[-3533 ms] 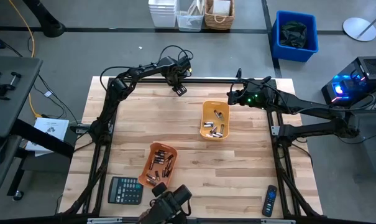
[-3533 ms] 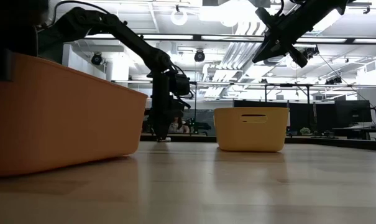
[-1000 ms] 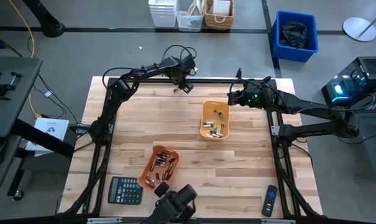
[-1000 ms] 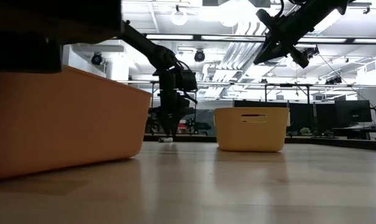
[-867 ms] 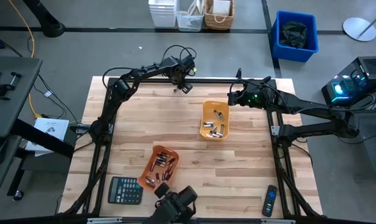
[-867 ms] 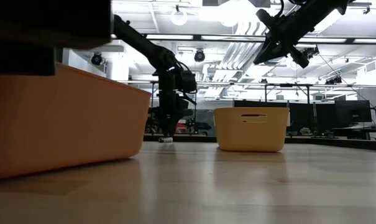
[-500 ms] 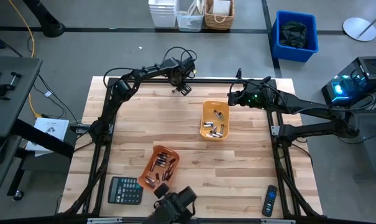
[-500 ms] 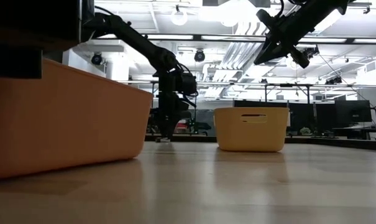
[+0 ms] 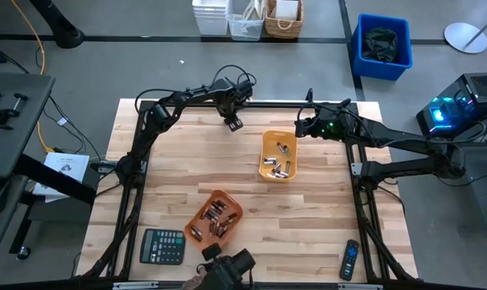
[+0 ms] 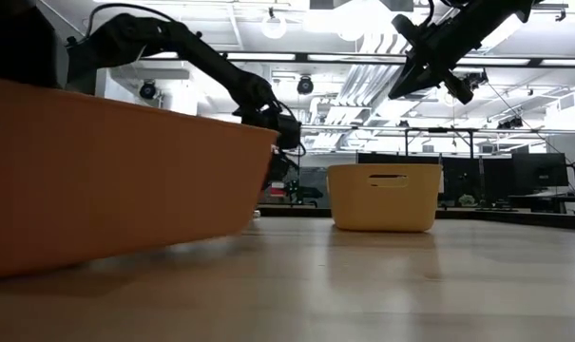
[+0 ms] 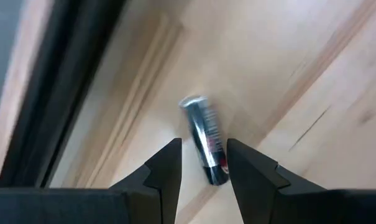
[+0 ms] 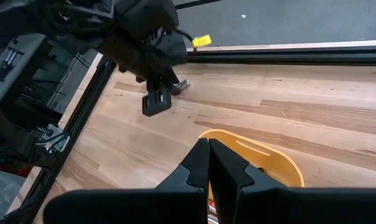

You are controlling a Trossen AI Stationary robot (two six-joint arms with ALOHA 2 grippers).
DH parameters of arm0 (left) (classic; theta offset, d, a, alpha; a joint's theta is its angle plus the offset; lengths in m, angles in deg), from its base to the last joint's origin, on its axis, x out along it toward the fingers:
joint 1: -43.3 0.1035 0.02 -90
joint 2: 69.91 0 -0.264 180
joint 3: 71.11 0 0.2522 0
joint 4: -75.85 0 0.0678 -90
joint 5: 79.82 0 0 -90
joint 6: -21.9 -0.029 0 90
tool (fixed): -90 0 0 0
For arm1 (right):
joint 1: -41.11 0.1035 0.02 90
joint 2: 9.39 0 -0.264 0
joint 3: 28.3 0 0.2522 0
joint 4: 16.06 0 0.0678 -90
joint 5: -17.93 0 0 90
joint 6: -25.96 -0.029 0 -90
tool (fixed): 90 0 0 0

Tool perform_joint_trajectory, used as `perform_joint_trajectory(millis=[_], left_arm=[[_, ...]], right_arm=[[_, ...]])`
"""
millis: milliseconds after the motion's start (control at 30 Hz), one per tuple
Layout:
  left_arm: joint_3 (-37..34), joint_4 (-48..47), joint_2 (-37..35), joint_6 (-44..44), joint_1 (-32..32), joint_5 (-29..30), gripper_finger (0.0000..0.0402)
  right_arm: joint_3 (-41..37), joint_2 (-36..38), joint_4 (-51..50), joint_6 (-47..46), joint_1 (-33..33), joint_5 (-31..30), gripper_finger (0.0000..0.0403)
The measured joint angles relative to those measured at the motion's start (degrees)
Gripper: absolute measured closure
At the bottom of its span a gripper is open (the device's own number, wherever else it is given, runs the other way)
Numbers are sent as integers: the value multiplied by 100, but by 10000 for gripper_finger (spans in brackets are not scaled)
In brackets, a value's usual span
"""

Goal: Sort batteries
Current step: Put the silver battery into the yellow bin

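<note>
1. Left wrist view is giving me what no other camera does: a single battery (image 11: 205, 140) lying flat on the table (image 11: 299, 56), silvery with a dark red end, its long axis running out ahead between my left pincer (image 11: 203, 163) fingers and slightly across them. The red end is sitting in the gap; the plain end is pointing away, toward the table's dark edge rail (image 11: 57, 87).
2. I am seeing the left pincer part open, fingers on either side of that cell, gripping nothing.
3. High view is placing the left pincer (image 9: 234, 123) near the table's far edge, well apart from both trays, but the cell itself is too small to pick out there.
4. High view is also showing the yellow tray (image 9: 278, 138) mid-table and the orange tray (image 9: 229, 199) nearer the front, each holding batteries (image 9: 278, 166) pointing various ways.
5. Low view is hiding the tray contents behind their walls; the orange tray (image 10: 116, 171) is filling its near side.
6. Right wrist view is showing my right pincer (image 12: 209, 163) closed tight, empty, hanging above the yellow tray (image 12: 262, 152).
</note>
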Motion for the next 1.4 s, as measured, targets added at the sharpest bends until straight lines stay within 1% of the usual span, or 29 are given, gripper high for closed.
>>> perform_joint_trajectory(millis=[133, 467, 533, 767, 967, 1033, 1100, 1167, 1200, 1300, 1400], left_arm=[[-128, 15, -8, -377, -87, 494, 284], [-153, -32, -7, -370, -119, 488, 288], [-153, -32, -7, -361, -119, 490, 299], [-188, 104, -7, -173, -151, 674, 356], [-188, 88, -17, -258, -151, 662, 384], [-132, -55, -17, -436, -148, 551, 385], [-33, -232, -15, -449, -82, 172, 386], [60, -325, -74, -371, 0, -136, 401], [115, -335, -114, -367, 46, -262, 397], [148, -458, -157, -484, 144, -527, 395], [166, -429, -347, -502, 176, -572, 396]], right_arm=[[1, 1, -13, -9, 0, 0, 403], [-1, 1, -72, -9, 0, -2, 403], [-2, -1, -70, -9, 2, -2, 403], [0, 0, -73, -86, 0, 0, 403], [0, 1, -73, -77, 1, 0, 403], [-1, -1, -74, -77, 0, 0, 403], [1, 1, -74, -73, 2, 0, 403], [-1, 1, -75, -61, 1, 0, 403], [-2, -2, -76, -60, 1, 0, 403], [1, 1, -80, 9, 2, 0, 403], [0, -2, -91, 64, 2, 2, 403]])
